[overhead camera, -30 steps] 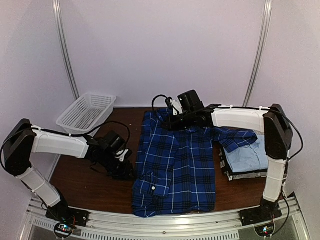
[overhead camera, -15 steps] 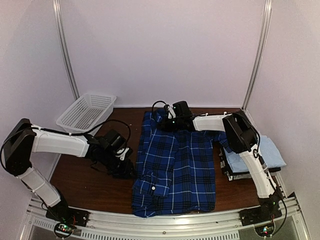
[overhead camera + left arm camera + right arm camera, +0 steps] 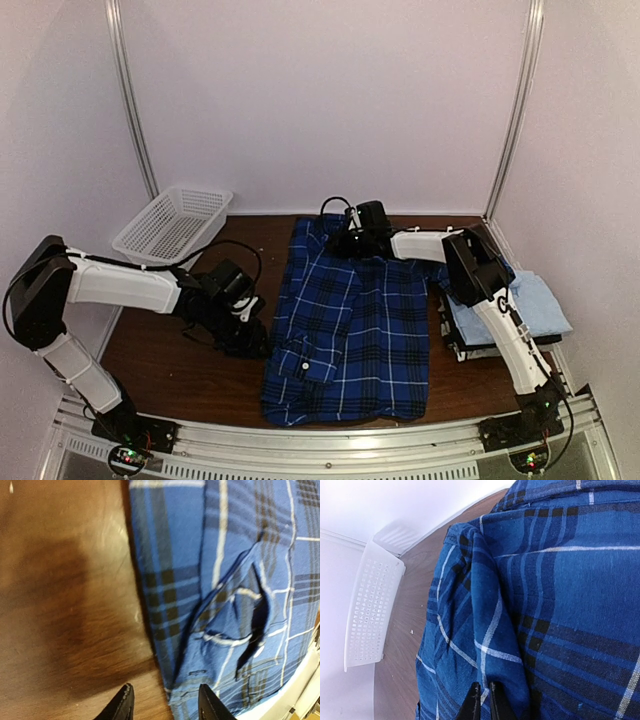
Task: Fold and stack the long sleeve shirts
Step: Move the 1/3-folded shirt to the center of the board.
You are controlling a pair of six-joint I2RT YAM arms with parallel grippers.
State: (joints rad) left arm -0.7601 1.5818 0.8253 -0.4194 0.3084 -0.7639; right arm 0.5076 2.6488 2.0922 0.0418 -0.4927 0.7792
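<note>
- The plaid shirt lies flat in the middle of the surface. Its collar points to 12 o'clock and its hem is down at 6 o'clock by the arm bases.
- One sleeve looks already folded in over the body. You can see its cuff sitting on the shirt's 8 o'clock corner. I can't really tell what the other sleeve is doing, since the right arm covers that side.
- The right gripper is up at the collar end. In its wrist view the fingers are pressed nearly together, and as far as I can see they're pinching a raised ridge of plaid cloth.
- The left gripper is down low at the shirt's 9 o'clock edge with its jaws spread and nothing in them. One finger is over bare wood and the other over the cloth, so it straddles the edge.
- Over at 3 o'clock there's a stack of folded shirts with a light blue shirt on top, so those look done to me.
- The white basket sits off at 10 o'clock, well apart from everything.
- My read on progress is that it's a good way in. The plaid one is laid out with its long sides partly tidied, but it's full length, so not folded yet.
- I'd guess what's left is squaring up the sides, folding it end over end, and putting it on the stack at 3 o'clock.
</note>
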